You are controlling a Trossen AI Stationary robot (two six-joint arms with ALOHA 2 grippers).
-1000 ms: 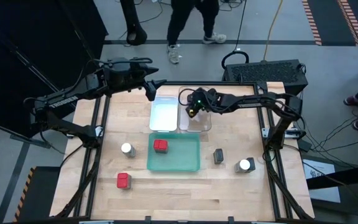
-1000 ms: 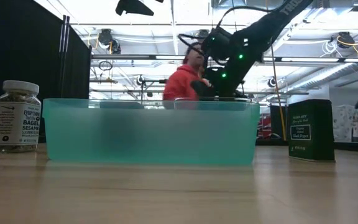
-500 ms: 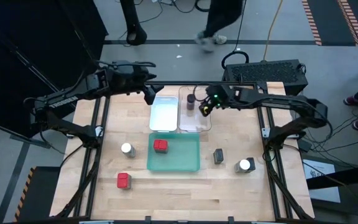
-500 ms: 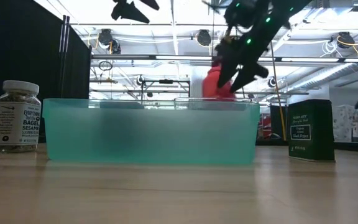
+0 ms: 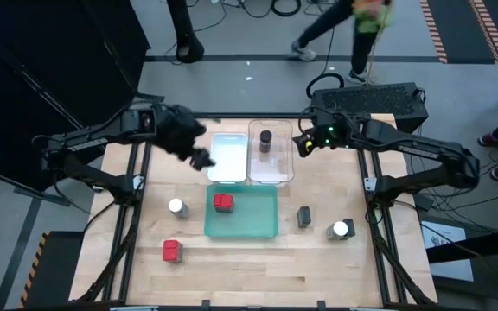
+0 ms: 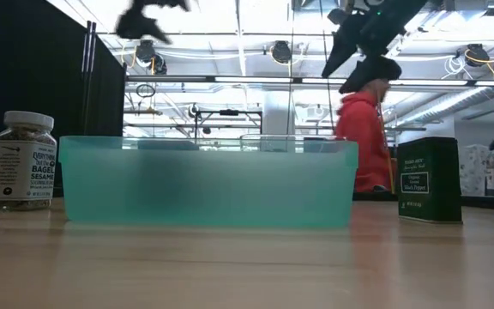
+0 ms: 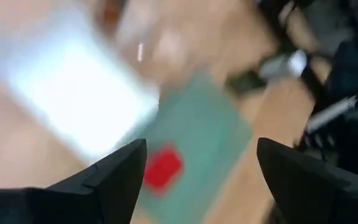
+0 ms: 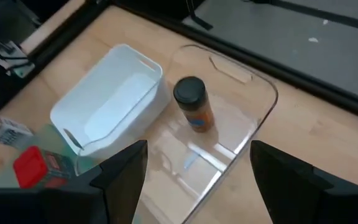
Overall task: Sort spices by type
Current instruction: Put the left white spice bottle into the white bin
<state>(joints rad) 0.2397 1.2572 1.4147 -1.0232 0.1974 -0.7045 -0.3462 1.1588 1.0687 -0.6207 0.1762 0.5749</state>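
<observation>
Right gripper [image 5: 302, 144], jaws apart and empty, has pulled back to three o'clock of the clear tray [image 5: 271, 168], leaving the brown jar [image 5: 265, 140] standing inside, while the left gripper [image 5: 199, 159], also open, swings toward the remaining spices.

Grey floor [image 5: 232, 34], black curtain [image 6: 24, 86], ceiling lights.

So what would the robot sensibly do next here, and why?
Probably the left gripper, open and empty near the white tray, should descend toward the white-lidded jar left of the green tray, since it is still on the table. The right gripper has left the brown jar in the clear tray.
</observation>
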